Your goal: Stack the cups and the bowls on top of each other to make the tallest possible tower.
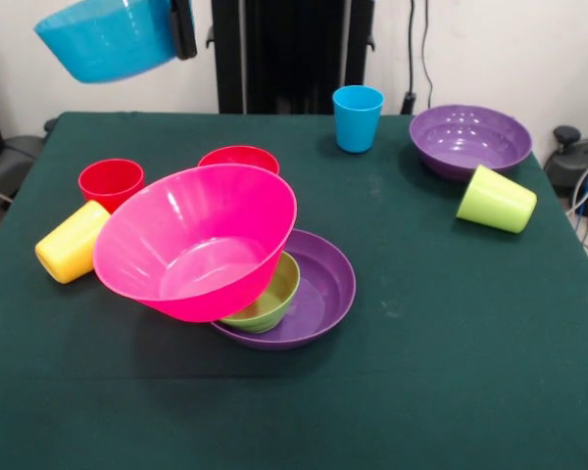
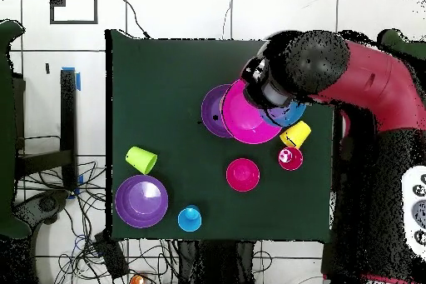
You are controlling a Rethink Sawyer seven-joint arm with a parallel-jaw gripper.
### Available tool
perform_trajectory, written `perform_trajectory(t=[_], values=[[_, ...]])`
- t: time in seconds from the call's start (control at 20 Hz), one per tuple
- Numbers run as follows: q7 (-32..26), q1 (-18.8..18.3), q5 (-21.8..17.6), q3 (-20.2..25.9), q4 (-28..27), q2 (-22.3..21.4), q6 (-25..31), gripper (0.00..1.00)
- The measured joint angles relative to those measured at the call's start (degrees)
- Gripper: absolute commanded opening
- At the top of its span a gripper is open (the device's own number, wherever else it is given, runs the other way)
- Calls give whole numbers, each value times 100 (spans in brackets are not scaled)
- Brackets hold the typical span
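My gripper (image 1: 183,29) is shut on the rim of the medium blue bowl (image 1: 106,37) and holds it high above the table's left side. The bowl also shows in the overhead view (image 2: 291,115) under the arm. The large pink bowl (image 1: 196,240) leans tilted on the small green bowl (image 1: 270,295), which sits in a shallow purple bowl (image 1: 325,284). The small red bowl (image 1: 238,157) stands behind them. The red cup (image 1: 111,183) is upright. The yellow cup (image 1: 72,242) lies on its side.
The blue cup (image 1: 358,117) stands upright at the far edge. The second purple bowl (image 1: 468,140) sits at the far right, with the lime green cup (image 1: 497,199) lying on its side next to it. The robot's black pedestal (image 1: 284,54) is behind the table.
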Motion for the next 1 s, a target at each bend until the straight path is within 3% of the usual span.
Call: perform_trajectory(t=[0.6, 1.0], values=[[0, -87, -206, 218, -255, 375, -47, 0], [0, -91, -310, 300, -400, 688, -450, 0]])
